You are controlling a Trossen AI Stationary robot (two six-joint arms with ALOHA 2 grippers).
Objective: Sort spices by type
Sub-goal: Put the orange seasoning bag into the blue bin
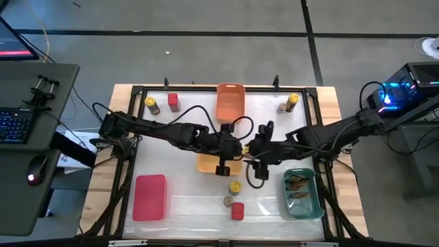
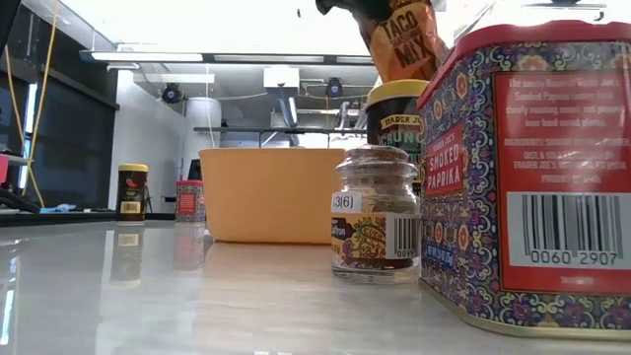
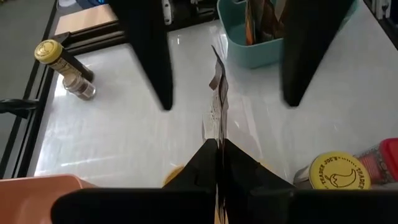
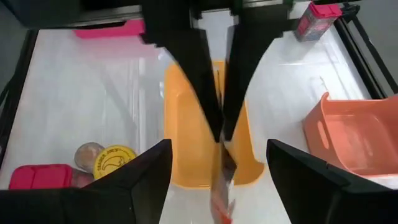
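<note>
I see my left gripper (image 1: 241,147) pinched tight on a flat brownish packet (image 3: 216,106) over the right end of the yellow bin (image 4: 186,134) at mid-table. Just right of it, my right gripper (image 1: 252,152) faces it with fingers spread wide, the packet hanging edge-on between them, touching neither

Taco-mix packet (image 2: 402,37) hangs edge-on, pinched aloft; three packets (image 1: 298,184) lie binned — yellow-lidded jar (image 1: 235,186), grey-brown jar (image 1: 228,201), red tin (image 1: 237,210) cluster upright.

Both pincers over yellow bin (image 1: 206,165)
</note>
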